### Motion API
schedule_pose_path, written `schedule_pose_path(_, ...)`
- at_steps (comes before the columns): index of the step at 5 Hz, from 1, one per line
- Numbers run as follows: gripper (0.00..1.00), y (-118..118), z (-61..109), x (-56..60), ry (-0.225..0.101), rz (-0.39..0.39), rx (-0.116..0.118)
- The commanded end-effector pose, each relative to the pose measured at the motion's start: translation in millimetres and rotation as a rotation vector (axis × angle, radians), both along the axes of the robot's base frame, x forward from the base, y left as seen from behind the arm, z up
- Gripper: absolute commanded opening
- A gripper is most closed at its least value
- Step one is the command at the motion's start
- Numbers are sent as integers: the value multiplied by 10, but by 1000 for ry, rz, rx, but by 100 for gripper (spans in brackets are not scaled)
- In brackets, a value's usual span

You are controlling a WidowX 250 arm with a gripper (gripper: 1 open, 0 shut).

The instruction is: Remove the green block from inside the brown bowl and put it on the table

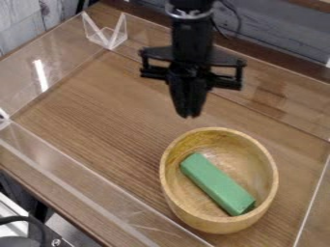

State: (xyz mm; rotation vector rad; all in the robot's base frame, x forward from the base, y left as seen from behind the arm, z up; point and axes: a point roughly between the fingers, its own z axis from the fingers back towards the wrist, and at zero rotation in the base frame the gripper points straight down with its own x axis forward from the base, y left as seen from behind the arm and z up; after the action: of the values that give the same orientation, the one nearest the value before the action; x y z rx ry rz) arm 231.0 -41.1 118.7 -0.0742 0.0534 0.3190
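Observation:
The green block (217, 184) lies flat and slantwise inside the brown bowl (169, 166), which sits at the near right of the table (103, 116). My gripper (191, 112) points straight down above the table, just behind the bowl's far rim and clear of it. Its dark fingers taper close together, and I cannot make out whether a gap stands between them. Nothing is held. The block lies untouched, in full view.
Low clear acrylic walls (71, 178) edge the table at the front, left and right. A small clear folded stand (103, 31) sits at the back left corner. Bare wood spreads left of the bowl.

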Motion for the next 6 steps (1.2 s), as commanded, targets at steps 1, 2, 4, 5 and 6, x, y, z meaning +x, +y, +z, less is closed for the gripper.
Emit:
schedule_pose_path(1, 100, -197, 59, -30, -55, 245, 0)
schedule_pose_path(2, 100, -452, -45, -126, -69, 435, -4)
schedule_pose_path(4, 100, -675, -399, -159, -67, 618, -36)
schedule_pose_path(5, 100, -699, -564, -134, -61, 655, -41)
schedule_pose_path(6, 100, -702, -682, -74, -58, 676, -46)
